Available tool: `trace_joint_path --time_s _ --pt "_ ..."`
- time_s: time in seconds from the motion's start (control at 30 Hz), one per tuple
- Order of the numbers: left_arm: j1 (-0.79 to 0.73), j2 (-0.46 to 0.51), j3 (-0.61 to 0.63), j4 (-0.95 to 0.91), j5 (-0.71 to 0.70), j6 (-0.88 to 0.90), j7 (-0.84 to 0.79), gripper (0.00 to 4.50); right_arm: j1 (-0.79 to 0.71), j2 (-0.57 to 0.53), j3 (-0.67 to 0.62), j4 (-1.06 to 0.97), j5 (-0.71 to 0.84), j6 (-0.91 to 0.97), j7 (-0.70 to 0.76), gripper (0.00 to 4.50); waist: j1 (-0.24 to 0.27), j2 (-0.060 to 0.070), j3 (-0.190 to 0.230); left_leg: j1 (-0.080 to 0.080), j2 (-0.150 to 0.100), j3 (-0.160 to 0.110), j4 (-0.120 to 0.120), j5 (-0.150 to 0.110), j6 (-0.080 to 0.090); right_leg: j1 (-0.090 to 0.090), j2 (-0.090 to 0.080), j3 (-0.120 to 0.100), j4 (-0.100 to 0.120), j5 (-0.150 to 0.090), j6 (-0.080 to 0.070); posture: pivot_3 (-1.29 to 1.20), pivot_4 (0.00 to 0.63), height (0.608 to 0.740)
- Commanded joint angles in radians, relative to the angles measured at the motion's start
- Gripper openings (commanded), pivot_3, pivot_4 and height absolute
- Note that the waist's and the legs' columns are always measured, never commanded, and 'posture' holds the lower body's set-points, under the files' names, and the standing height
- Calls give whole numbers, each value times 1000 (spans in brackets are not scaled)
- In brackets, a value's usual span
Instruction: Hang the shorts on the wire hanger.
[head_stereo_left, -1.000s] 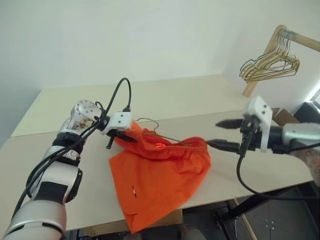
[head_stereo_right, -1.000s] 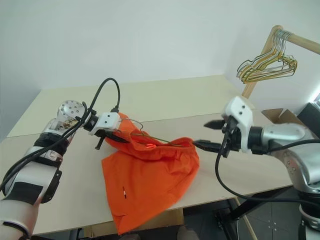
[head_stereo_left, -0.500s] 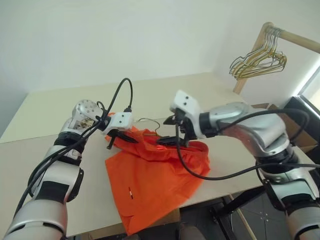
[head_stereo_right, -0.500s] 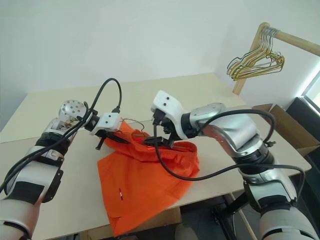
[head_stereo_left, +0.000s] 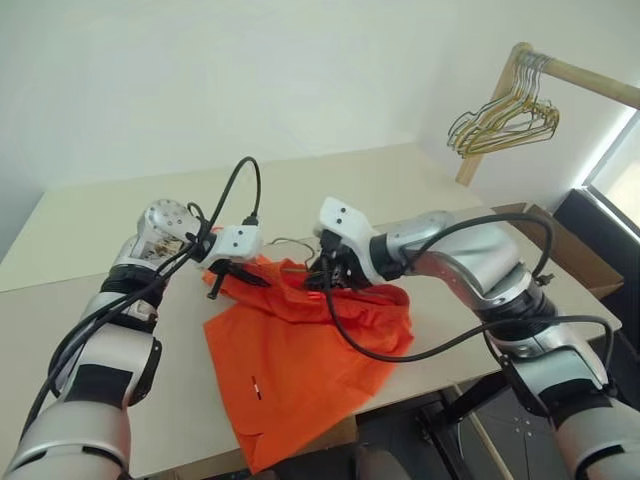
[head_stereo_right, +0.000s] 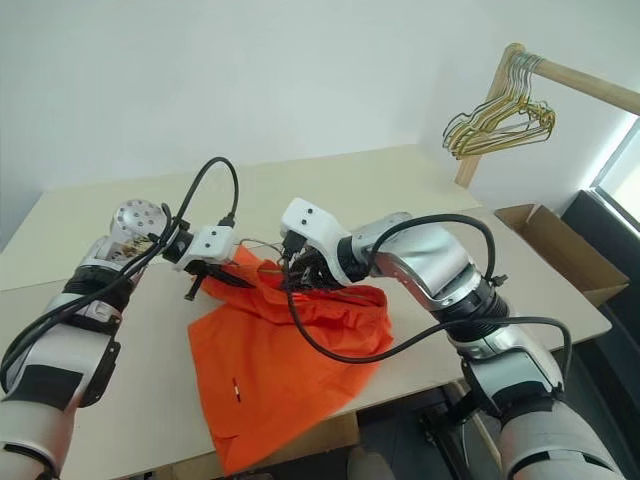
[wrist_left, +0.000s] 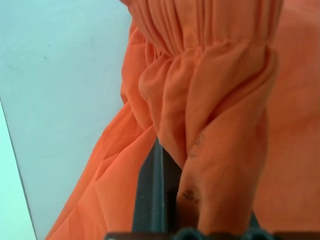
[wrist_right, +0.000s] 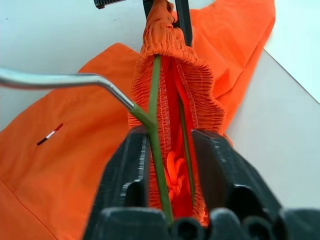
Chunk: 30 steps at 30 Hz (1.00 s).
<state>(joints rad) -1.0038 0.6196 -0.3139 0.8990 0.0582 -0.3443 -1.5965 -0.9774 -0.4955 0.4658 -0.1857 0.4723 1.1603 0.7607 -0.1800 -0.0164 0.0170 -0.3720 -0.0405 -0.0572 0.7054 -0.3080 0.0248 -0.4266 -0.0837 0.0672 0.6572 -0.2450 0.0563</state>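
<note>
Now right hand (wrist_right: 170, 165) at shorts (head_stereo_left: 300, 350), narrower.

Count, kinds of things showing:

Shorts (head_stereo_left: 300, 340): one, orange, lying between the two sets of jaws, its gathered waistband running from one set to the other.

Wire hanger (wrist_right: 152, 112): one thin olive wire piece, passing between the right jaws and into the waistband ahead of them.

Grippers: two, left gripper (head_stereo_left: 243, 274) and right gripper (head_stereo_left: 328, 277), both sitting at the waistband.

Hanger cluster (head_stereo_left: 500, 118): one bunch, hanging on one wooden rail (head_stereo_left: 585, 75), well apart from both jaws; individual hangers not countable.

Table (head_stereo_left: 380, 180): one.

Cardboard box (head_stereo_right: 545, 245): one, sitting beyond the right arm.
</note>
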Motion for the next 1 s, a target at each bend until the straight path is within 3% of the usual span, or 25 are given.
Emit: trace_joint_path --time_s 0.03,0.1,0.2,0.33,0.7,1.0 --pt "-11 13 19 -29 -3 -6 -3 0 -28 11 -1 7 -28 -7 2 503 -1 0 0 0 0 0 0 0 0 0 0 0 0 0 0 -130 0 740" --pt "-9 12 23 -29 -7 -19 -2 0 -26 16 -7 11 -32 -10 8 34 -3 0 0 0 0 0 0 0 0 0 0 0 0 0 0 -129 0 740" --pt "-6 10 33 -29 -14 -31 -4 0 -23 17 -12 9 -35 -16 24 34 -3 0 0 0 0 0 0 0 0 0 0 0 0 0 0 -126 0 740" --pt "-14 11 50 -39 -54 -5 -18 1012 -18 14 -19 -7 -31 -22 44 0 -3 0 0 0 0 0 0 0 0 0 0 0 0 0 0 -122 0 740" --pt "-51 101 55 -5 -99 29 -18 4440 -12 5 -36 -5 -37 -41 66 0 -3 0 0 0 0 -1 0 0 0 -1 0 0 1 0 0 -106 0 740" --pt "-32 125 40 106 9 -84 33 4479 -8 -10 -57 -22 -33 -43 85 0 0 0 0 0 -1 -1 0 0 -1 -1 -1 -1 1 0 0 -113 0 740"
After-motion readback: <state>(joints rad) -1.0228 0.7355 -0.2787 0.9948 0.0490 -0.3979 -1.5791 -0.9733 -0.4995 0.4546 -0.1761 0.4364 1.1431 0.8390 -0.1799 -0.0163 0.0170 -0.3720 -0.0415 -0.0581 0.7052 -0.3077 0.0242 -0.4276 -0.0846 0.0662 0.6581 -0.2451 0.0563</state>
